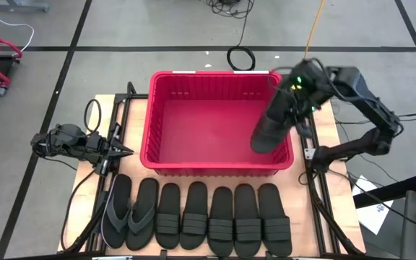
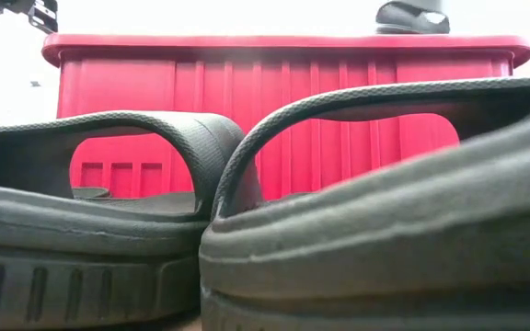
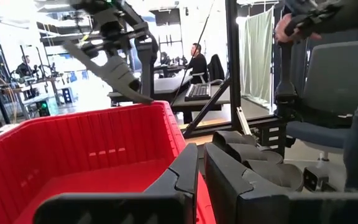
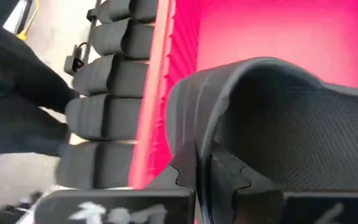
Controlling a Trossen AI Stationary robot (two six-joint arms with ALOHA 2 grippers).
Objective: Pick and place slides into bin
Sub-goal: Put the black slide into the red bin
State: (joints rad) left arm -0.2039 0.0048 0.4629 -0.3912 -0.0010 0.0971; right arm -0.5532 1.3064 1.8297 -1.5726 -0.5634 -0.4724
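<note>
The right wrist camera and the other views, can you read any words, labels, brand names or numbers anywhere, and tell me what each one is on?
No text can be read in any view.
White marks on the right gripper's housing in the right wrist view: too blurred to read.
Red bin, the held slide and the slides in the row: no lettering visible.

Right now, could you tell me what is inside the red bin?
The bin looks bare across its red floor. The right gripper holds one black slide over its right end. The floor under that slide is covered, so I cannot see it.
</note>
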